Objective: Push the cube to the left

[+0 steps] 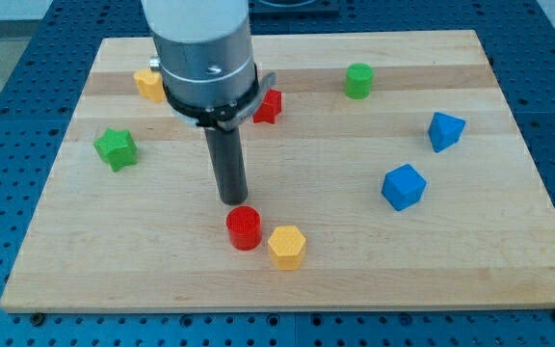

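Observation:
A blue cube (403, 186) sits on the wooden board (287, 280) at the view's right. My tip (232, 200) is at the end of the dark rod near the board's middle, far to the left of the cube. It stands just above a red cylinder (244, 228), close to it. A yellow hexagonal block (286, 248) lies beside the red cylinder on its right.
A second blue block (445, 130) lies above and right of the cube. A green cylinder (358, 80) is at the top. A red block (268, 106) and a yellow block (148, 84) are partly hidden behind the arm. A green star-shaped block (116, 148) is at the left.

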Tool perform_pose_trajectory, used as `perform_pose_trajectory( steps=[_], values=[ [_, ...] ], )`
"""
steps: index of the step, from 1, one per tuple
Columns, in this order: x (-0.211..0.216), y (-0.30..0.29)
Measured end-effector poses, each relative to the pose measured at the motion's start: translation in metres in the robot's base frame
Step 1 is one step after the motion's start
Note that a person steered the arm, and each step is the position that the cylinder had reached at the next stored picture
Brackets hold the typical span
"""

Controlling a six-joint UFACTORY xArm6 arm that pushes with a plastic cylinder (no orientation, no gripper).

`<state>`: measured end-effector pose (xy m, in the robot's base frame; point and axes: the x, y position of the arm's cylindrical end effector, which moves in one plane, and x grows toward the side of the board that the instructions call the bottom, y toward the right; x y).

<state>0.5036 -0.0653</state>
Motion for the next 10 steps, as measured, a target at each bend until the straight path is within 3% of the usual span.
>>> perform_pose_trajectory(
  steps=[2,3,5,7,8,9,10],
  values=[
    [0.029,0.006],
    [0.011,0.000],
    [-0.008,0.101],
    [0.045,0.213],
    [0.025,0.250],
    [-0.015,0.234],
    [-0.015,0.200]
  ],
)
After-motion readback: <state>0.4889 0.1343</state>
